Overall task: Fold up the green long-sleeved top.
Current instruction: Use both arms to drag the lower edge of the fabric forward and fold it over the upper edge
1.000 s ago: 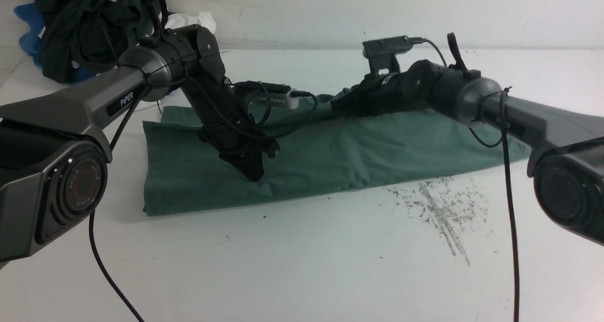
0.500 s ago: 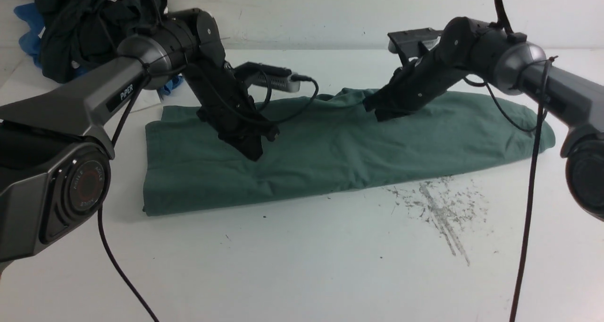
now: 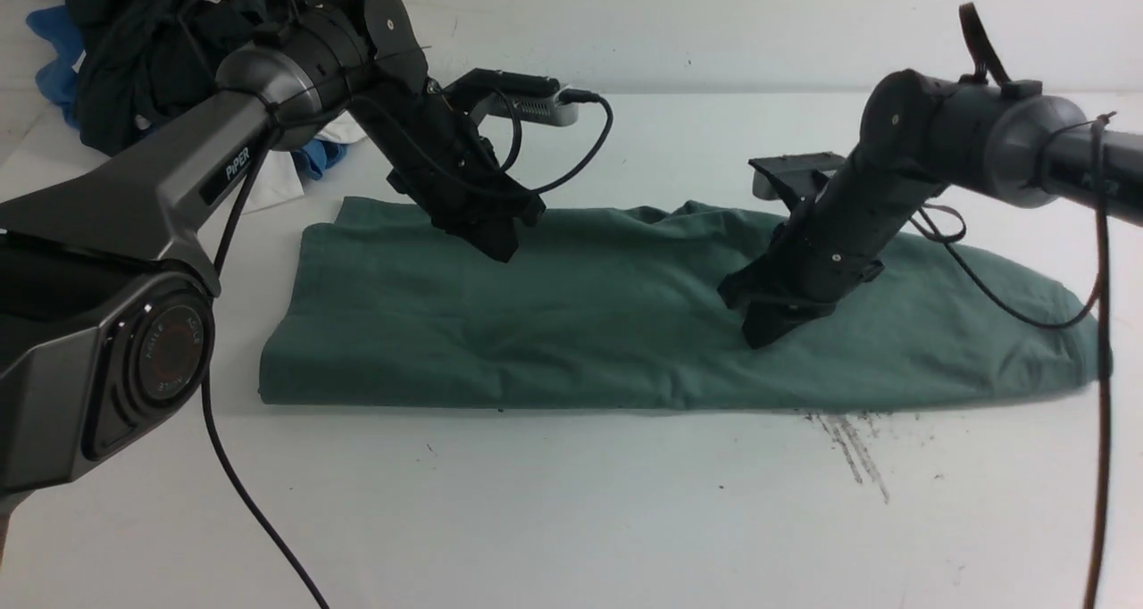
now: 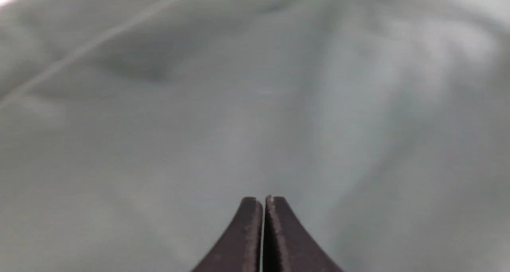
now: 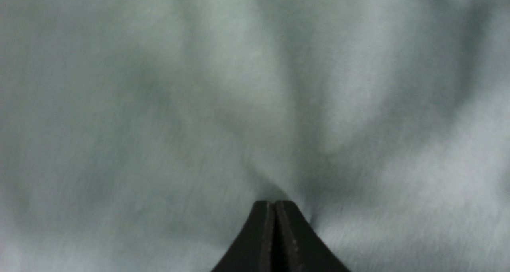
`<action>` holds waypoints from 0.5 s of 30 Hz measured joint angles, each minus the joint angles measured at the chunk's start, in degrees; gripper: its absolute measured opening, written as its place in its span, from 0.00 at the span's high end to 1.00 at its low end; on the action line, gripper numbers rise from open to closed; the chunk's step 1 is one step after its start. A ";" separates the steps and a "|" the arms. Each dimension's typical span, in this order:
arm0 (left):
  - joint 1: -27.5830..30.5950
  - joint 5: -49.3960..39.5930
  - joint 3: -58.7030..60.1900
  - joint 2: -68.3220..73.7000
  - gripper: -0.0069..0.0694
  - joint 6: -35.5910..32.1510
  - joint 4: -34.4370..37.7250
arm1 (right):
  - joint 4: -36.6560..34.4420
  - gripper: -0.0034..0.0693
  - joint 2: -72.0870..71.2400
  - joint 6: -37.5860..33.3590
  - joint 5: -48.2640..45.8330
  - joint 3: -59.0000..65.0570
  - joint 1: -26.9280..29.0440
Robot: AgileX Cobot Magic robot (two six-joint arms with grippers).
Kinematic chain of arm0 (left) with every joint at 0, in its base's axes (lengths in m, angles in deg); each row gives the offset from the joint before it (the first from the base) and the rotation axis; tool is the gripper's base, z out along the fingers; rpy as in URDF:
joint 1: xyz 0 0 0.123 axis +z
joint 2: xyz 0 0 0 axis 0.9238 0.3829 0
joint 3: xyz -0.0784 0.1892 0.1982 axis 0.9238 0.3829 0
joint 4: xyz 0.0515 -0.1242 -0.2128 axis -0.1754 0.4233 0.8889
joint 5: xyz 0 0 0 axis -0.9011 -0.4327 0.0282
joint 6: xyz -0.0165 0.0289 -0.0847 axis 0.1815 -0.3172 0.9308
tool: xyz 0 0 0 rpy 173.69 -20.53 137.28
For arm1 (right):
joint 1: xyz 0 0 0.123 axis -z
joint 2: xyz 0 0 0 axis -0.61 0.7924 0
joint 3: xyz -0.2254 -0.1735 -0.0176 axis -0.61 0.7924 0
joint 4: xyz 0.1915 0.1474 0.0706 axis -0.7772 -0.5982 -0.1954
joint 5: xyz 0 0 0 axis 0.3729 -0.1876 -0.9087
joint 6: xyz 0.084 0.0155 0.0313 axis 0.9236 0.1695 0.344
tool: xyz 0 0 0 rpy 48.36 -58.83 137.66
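Note:
The green long-sleeved top [image 3: 589,323] lies folded into a long strip across the middle of the table; its sleeves, neck and logo are hidden. My left gripper [image 3: 503,250] hangs shut just above the strip's far left part, with nothing between its fingers. In the left wrist view the left gripper [image 4: 263,200] shows closed tips over blurred green cloth [image 4: 255,104]. My right gripper [image 3: 759,334] is shut too, its tip pressed down onto the strip's right half. In the right wrist view the right gripper [image 5: 275,203] dents the cloth [image 5: 255,104] at its tip.
A pile of dark garments [image 3: 170,46] sits at the back left corner, with blue cloth [image 3: 49,55] and white cloth [image 3: 268,185] beside it. Grey scuff marks [image 3: 853,453] streak the white table [image 3: 571,520] in front of the strip. A wall runs along the back.
The right gripper has swung from the strip's far middle down onto its right half. The left gripper has lifted and drawn back. The strip's right part has swung toward the front and the strip lies straighter.

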 joint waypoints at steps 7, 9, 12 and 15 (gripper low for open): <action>1.02 0.80 0.00 0.31 0.92 0.00 -2.67 | -7.75 0.97 -3.62 -10.12 20.80 3.03 -0.82; 1.13 1.19 0.00 0.45 0.92 0.00 -2.90 | -9.83 0.97 -3.21 -11.89 23.46 2.53 -0.83; 1.81 5.07 0.00 0.76 0.92 0.00 -5.22 | -17.13 0.97 1.33 -17.36 28.72 -1.61 -0.83; 2.95 7.85 0.00 0.90 0.92 0.49 -7.08 | -18.89 0.97 5.87 -19.64 30.27 -5.39 -0.77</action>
